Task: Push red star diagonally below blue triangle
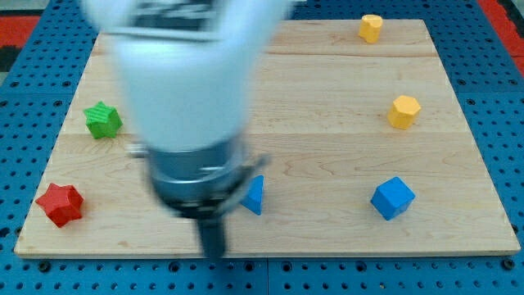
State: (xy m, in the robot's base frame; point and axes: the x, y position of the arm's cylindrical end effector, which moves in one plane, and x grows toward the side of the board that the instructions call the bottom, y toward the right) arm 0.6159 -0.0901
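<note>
The red star lies near the board's lower left corner. The blue triangle lies at the lower middle, partly hidden behind my arm's body. My rod comes down from the blurred white and dark arm, and my tip sits at the board's bottom edge, just left of and below the blue triangle and far to the right of the red star. The tip touches no block.
A green star lies at the left. A blue cube lies at the lower right. Two yellow blocks lie on the right, one at the top and one lower down. The wooden board rests on a blue perforated table.
</note>
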